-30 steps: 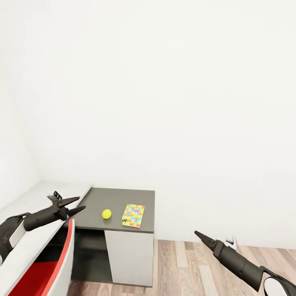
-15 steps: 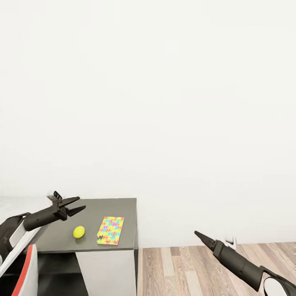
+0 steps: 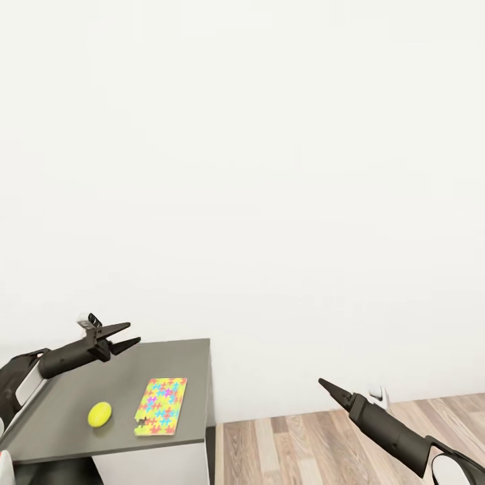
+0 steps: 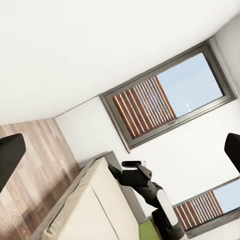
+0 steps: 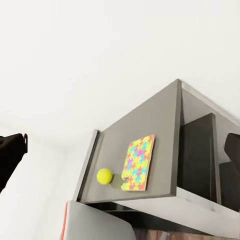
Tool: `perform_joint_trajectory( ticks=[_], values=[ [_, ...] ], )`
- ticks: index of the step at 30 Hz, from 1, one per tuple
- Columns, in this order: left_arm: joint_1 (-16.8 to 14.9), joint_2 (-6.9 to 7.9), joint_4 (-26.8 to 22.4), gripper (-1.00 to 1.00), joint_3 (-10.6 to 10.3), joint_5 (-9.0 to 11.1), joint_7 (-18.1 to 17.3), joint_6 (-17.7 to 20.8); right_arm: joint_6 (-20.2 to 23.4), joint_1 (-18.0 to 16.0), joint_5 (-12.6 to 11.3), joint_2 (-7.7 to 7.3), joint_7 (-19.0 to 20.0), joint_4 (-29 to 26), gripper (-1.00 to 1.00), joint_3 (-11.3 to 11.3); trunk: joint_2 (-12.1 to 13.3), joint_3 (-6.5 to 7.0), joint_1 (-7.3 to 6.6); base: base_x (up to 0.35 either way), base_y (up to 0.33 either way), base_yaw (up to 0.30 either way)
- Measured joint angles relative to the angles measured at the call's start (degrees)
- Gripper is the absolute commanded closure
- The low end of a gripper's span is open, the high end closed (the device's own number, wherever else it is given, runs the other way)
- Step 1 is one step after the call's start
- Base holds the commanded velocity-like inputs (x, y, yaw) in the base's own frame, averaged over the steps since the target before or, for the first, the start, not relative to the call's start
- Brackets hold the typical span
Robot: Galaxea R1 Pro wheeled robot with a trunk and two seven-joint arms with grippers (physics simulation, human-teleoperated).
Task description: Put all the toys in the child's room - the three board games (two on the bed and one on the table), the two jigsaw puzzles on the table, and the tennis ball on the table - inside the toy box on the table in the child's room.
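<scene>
Tabletop [image 3: 81, 397]: grey, low at head view's left edge, against white wall; wood floor [image 3: 323, 441] beside it.
Tennis ball [image 3: 100, 414]: yellow, lying on tabletop, just beside jigsaw puzzle [image 3: 162, 405], apparently not touching; both seen again from right wrist at [image 5: 104, 175] and [image 5: 137, 162].
Jigsaw puzzle: flat, multicoloured, near tabletop's front edge, one corner piece missing or dark.
Left hand [image 3: 126, 337]: raised above tabletop's far left portion, fingers wide open, nothing held.
Right hand [image 3: 323, 385]: out over floor, well apart from tabletop, fingers appearing pressed to a point in head view, while right wrist view shows dark tips far apart at both edges; cannot tell how far open; empty either way.
Toy box, board games, second puzzle: not identified here.
Step in hand, judged: approach to tabletop. Best handled by squaring base to tabletop, lowering head to locate toy box first, then bringing left hand down over ball, keeping fingers wide during descent, since ball likely rolls if nudged.
</scene>
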Motion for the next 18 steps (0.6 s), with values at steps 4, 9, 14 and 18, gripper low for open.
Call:
perform_joint_trajectory(
  ticks=[4, 9, 14, 18],
  values=[
    [0.0, -0.02, 0.01, -1.0, 0.0, 0.03, 0.0, -0.01, 0.01, 0.0, 0.05, 0.0, -0.01, -0.01, -1.0, 0.0, 0.01, 0.0, 0.02, 0.154, 0.034, -0.001],
    [0.0, 0.04, 0.14, -1.0, 0.12, 0.07, 0.01, -0.03, 0.01, 0.0, 0.04, 0.0, -0.01, -0.01, -1.0, 0.0, 0.01, 0.0, 0.02, 0.029, 0.004, 0.0],
    [0.0, 0.06, 0.18, -1.0, 0.04, 0.05, 0.01, -0.01, 0.01, 0.0, 0.05, 0.0, -0.01, -0.01, -1.0, 0.0, 0.01, 0.0, 0.03, 0.004, 0.001, 0.0],
    [0.0, 0.01, 0.19, -1.0, -0.09, -0.06, 0.01, 0.04, 0.01, 0.0, 0.02, 0.0, -0.01, -0.01, -1.0, 0.0, 0.01, 0.0, 0.03, 0.0, 0.0, 0.0]
  ],
)
